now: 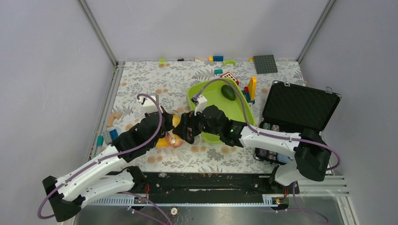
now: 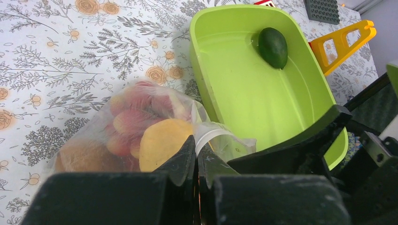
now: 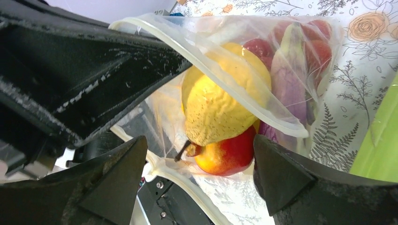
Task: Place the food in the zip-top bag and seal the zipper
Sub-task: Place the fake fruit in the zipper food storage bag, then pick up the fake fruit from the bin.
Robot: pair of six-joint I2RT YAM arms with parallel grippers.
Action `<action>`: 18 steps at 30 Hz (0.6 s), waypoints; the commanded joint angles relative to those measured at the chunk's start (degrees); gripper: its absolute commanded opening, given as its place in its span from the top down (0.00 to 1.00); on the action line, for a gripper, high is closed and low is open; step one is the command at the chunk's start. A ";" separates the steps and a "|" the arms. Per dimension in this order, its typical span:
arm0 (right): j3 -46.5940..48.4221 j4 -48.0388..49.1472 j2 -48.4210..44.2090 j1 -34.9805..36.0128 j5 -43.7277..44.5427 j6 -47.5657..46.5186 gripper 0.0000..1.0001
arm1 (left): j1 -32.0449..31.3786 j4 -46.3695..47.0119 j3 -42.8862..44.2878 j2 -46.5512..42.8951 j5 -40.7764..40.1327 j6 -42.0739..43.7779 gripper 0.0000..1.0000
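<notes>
Our left jaws are closed, pinching the mouth edge of the zip-top bag point(image 2: 94, 136), which bulges just beyond their tips on the floral table point(image 2: 56, 56). Our right jaws stand wide open and grip nothing. Between them sit a yellow lemon point(image 3: 220, 103) and, under it, a red apple point(image 3: 230, 157), both at the bag's open mouth. The zipper point(image 3: 253, 101) strip crosses over the lemon, unsealed. Deeper in the bag, beyond the lemon, lie a purple eggplant point(image 3: 288, 79) and some red fruit point(image 3: 319, 33). Past the left jaws, to their right, the lime-green tray point(image 2: 206, 93) holds a dark green avocado point(image 2: 273, 47) at its far end.
</notes>
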 commanded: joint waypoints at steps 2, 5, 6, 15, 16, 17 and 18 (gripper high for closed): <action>-2.55 2.05 -6.07 0.14 2.83 -4.39 0.04 | -0.13 2.58 0.81 -1.79 -2.40 -0.49 1.00; -5.03 1.95 -9.26 -0.02 7.87 -7.60 0.00 | -0.19 2.57 0.76 -2.18 -2.72 -0.40 1.00; -5.85 1.86 -10.37 -0.11 10.34 -8.89 0.00 | -0.13 2.53 0.69 -2.30 -2.82 -0.40 1.00; -5.09 -8.09 -14.96 -5.62 19.27 -19.77 0.00 | -0.19 2.49 0.64 -2.52 -3.19 -0.14 1.00; -3.79 -10.29 -14.10 -7.73 17.65 -19.85 0.00 | -0.19 2.41 0.69 -2.48 -3.19 -0.14 1.00; -2.37 -12.54 -12.81 -9.92 16.03 -20.43 0.00 | -0.14 2.31 0.73 -2.49 -3.28 -0.14 1.00; -0.61 -14.65 -11.11 -11.97 14.92 -21.75 0.00 | -0.14 2.31 0.73 -2.54 -3.46 -0.14 1.00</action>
